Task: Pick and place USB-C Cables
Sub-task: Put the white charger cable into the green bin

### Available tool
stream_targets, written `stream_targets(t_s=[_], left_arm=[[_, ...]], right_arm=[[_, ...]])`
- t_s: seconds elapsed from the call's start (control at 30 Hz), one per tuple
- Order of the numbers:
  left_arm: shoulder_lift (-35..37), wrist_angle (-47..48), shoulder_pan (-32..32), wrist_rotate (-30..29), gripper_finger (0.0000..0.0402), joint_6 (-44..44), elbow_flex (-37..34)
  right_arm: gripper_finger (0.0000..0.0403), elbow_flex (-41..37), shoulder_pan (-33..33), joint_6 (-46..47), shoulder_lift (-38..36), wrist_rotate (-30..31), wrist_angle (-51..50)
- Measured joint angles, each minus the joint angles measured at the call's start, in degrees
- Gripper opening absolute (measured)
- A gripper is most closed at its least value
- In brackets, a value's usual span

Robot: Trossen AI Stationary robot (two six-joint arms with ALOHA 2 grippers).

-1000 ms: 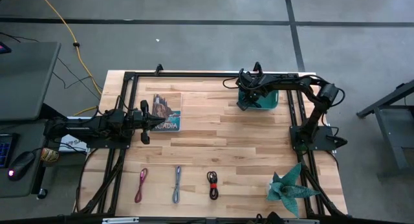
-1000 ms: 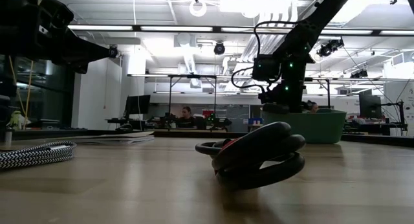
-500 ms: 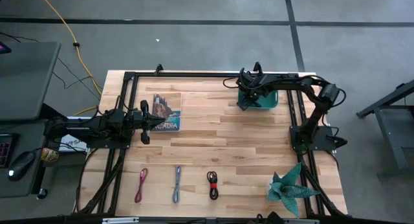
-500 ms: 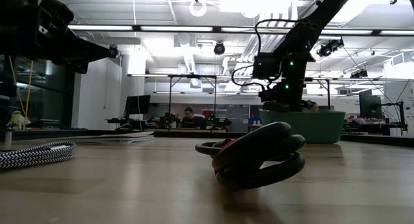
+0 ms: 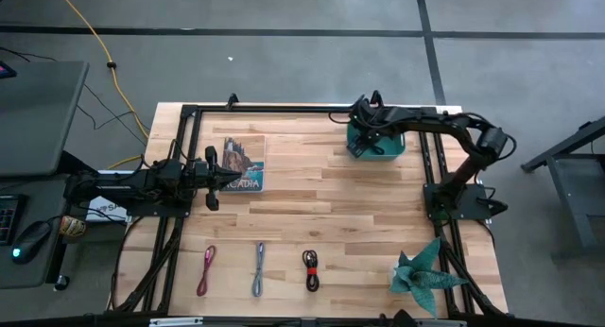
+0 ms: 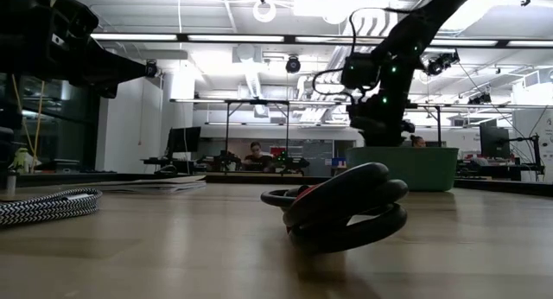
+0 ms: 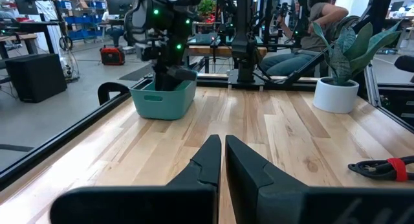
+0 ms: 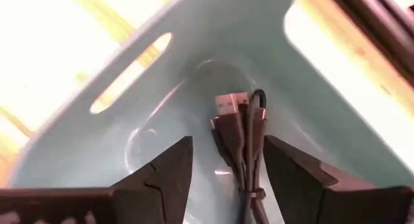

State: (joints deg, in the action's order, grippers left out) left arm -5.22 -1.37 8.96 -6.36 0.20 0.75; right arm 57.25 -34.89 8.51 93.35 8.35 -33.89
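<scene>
Three light, floppy USB-C Cables [image 5: 259, 269] well apart from the teal bin [image 5: 394, 149], best pinched mid-bundle; right gripper [image 8: 220, 166] spread over the bin's black cable [image 8: 242, 146], left gripper [image 7: 222, 153] pressed together.

The wooden table [image 5: 359, 204] carries a teal bin [image 5: 389, 147], a book [image 5: 244, 163], a potted plant [image 5: 423, 271], and pink [image 5: 206, 270], grey [image 5: 259, 268] and red-and-black cables [image 5: 311, 268].

The book [image 5: 244, 163] cover's white lettering ends in "CADIA".
</scene>
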Motion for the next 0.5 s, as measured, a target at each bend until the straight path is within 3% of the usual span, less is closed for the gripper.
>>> stream_targets(t_s=[0.5], left_arm=[[0.0, 0.0, 0.0, 0.0, 0.0005, 0.0, 0.0]], right_arm=[[0.0181, 0.0, 0.0, -1.5, -15.8, -0.5, -1.1]])
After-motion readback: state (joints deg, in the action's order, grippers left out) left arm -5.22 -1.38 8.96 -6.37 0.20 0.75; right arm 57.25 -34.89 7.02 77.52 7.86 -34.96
